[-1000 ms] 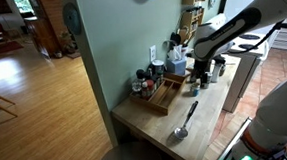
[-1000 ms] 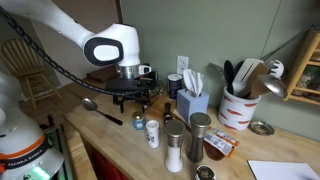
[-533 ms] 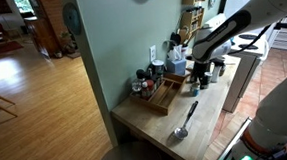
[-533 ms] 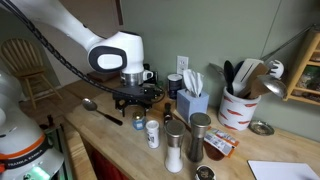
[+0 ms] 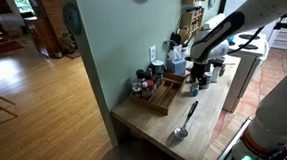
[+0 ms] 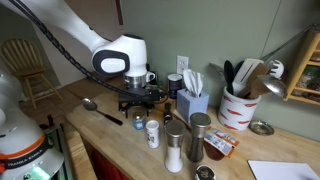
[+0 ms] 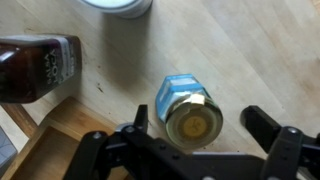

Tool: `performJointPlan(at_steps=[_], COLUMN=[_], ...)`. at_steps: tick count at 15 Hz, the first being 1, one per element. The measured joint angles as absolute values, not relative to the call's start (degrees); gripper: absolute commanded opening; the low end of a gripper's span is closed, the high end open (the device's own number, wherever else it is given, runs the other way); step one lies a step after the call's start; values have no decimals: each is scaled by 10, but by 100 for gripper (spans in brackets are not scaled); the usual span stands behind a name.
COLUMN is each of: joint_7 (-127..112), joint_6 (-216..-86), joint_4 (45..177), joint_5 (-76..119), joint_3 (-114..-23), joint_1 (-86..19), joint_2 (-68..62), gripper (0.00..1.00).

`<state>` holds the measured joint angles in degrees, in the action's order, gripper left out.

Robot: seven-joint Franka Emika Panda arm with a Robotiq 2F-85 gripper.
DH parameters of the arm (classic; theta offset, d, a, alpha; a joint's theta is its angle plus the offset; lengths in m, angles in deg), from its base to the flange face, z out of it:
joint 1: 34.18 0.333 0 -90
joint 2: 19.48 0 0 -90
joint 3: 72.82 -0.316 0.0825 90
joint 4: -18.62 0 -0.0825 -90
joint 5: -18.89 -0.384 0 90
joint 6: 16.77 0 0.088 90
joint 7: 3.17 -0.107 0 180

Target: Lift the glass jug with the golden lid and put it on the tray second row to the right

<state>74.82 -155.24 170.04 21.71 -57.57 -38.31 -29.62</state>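
The glass jug with the golden lid (image 7: 192, 121) stands upright on the wooden counter and has a blue label on its side. In the wrist view my gripper (image 7: 203, 124) is open, with one black finger on each side of the jug and gaps on both sides. The light-brown wooden tray (image 7: 38, 152) shows at the lower left of that view, just beside the jug. It also shows in an exterior view (image 5: 165, 95) against the wall. The gripper (image 5: 199, 80) hangs low over the counter past the tray's end and appears in both exterior views (image 6: 139, 97).
A brown bottle (image 7: 40, 62) lies close to the jug near the tray. A long spoon (image 5: 185, 121) lies on the counter. Small jars (image 6: 152, 132), tall shakers (image 6: 175, 146), a blue box (image 6: 192, 102) and a utensil crock (image 6: 238, 106) crowd the counter.
The gripper has come down a little towards the counter. It stays open and nothing has been grasped.
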Motion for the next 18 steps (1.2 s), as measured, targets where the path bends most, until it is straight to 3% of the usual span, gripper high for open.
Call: performJointPlan(at_steps=[8,9,10,14,18], joint_7=[749,749,749,749,735], joint_6=[-1615,-1617,-1618,-1618,-1616], joint_4=[1700,1700,1700,1699,1696], joint_5=[217,217,217,206,191], joint_3=[-581,-582,-582,-586,-590], joint_1=[-387,-387,-387,-388,-389], joint_2=[-260,-257,-254,-247,-246], gripper=[100,76,74,42,39])
